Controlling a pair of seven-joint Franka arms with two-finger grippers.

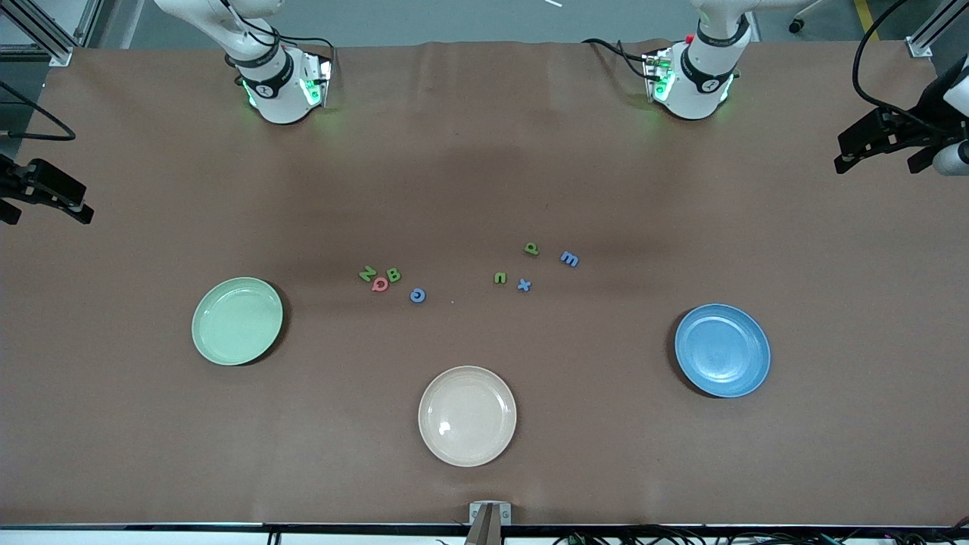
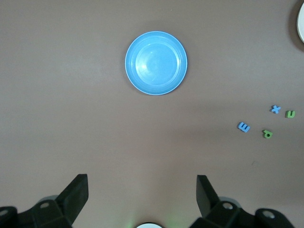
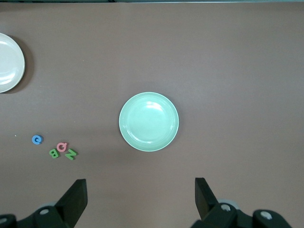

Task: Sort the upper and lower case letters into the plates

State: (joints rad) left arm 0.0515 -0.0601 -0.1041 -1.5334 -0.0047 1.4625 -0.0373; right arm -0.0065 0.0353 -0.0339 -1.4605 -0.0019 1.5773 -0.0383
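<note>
Left gripper [image 2: 142,197] spread wide, nothing between the fingers, poised high over bare bench [image 1: 484,174] short of the blue plate [image 2: 156,62]. Right gripper [image 3: 141,199] likewise fully spread and empty, high over bare bench short of the mint green plate [image 3: 148,121]. Both arms waiting up at their bases.

Seen from the wrists: the spread fingers themselves, also in sight from the front. Left wrist view takes in the blue plate plus four letters; right wrist view takes in the green plate, the other four letters and part of the cream-beige plate [image 3: 8,61]. Front view alone gathers all three plates and both letter groups at once.

Counted: three plates, eight letters. Toward the right arm's end, a tight cluster of green N [image 1: 367,274], green B [image 1: 394,275], red Q [image 1: 380,284], with blue C [image 1: 417,295] just beside. Toward the left arm's end, looser: green p [image 1: 531,248], blue m [image 1: 569,259], green n [image 1: 500,278], blue x [image 1: 524,285].

Plates round, flat on the bench, rims up, no long axis to speak of, all three empty. Green plate [image 1: 237,320] toward the right arm's end, blue plate [image 1: 722,350] toward the left arm's end, beige plate [image 1: 467,415] between them and nearest the front camera. Letters farther from that camera than every plate, well apart from them.
</note>
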